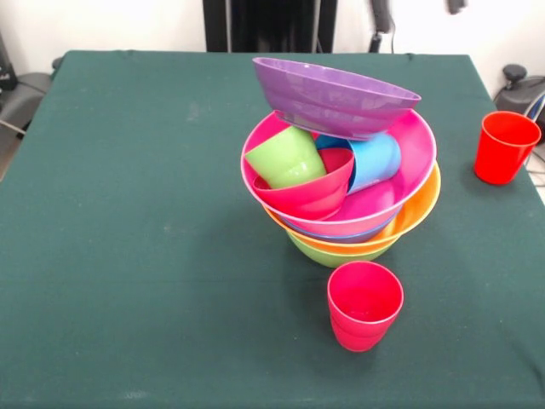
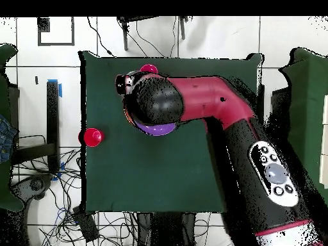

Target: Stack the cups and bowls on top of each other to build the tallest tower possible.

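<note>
The tower stands mid-table: a lime green bowl (image 1: 328, 254) at the bottom, then an orange bowl (image 1: 423, 207), a thin blue rim (image 1: 341, 238) and a wide pink bowl (image 1: 419, 145). Inside the pink bowl a small red bowl (image 1: 311, 194) leans with a lime green cup (image 1: 285, 158) in it, and a sky blue cup (image 1: 376, 158) lies on its side. A purple bowl (image 1: 335, 96) rests tilted on top. One red cup (image 1: 364, 304) stands upright in front of the tower, another red cup (image 1: 504, 146) near the right edge. The arm's end (image 2: 123, 82) hangs over the tower in the overhead view, hiding most of it; the gripper's state does not show.
The green table (image 1: 128, 213) carries nothing else. From above, the two red cups (image 2: 93, 137) (image 2: 149, 68) sit at table edges, and a sliver of the purple bowl (image 2: 157, 130) peeks from under the arm. Cables and chairs surround the table.
</note>
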Controlling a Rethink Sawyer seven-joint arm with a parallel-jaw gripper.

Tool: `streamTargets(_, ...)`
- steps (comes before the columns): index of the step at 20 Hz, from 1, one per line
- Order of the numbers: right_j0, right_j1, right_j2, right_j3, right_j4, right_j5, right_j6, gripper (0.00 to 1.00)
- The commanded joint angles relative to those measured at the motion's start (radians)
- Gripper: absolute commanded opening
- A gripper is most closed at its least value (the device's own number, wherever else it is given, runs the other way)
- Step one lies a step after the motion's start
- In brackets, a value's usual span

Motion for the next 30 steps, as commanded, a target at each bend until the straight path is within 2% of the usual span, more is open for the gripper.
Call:
streamTargets(1, 0.1, 0.008, -0.102, 0.016, -0.054, -0.114, 0.149, 1.0)
streamTargets(3, 0.11, 0.013, -0.083, 0.013, -0.081, -0.161, 0.113, 1.0)
streamTargets(5, 0.131, 0.015, -0.1, 0.003, -0.1, -0.181, 0.114, 1.0)
streamTargets(12, 0.17, 0.011, -0.131, 0.013, -0.163, -0.17, 0.052, 1.0)
streamTargets(14, 0.177, 0.005, -0.148, 0.031, -0.178, -0.143, 0.04, 1.0)
streamTargets(17, 0.191, -0.005, -0.19, 0.065, -0.165, -0.1, 0.087, 1.0)
streamTargets(21, 0.2, -0.006, -0.214, 0.094, -0.156, 0.034, 0.052, 1.0)
streamTargets(26, 0.214, 0.005, -0.237, 0.109, -0.15, 0.066, 0.055, 1.0)
streamTargets(30, 0.235, 0.011, -0.265, 0.106, -0.128, 0.088, 0.106, 1.0)
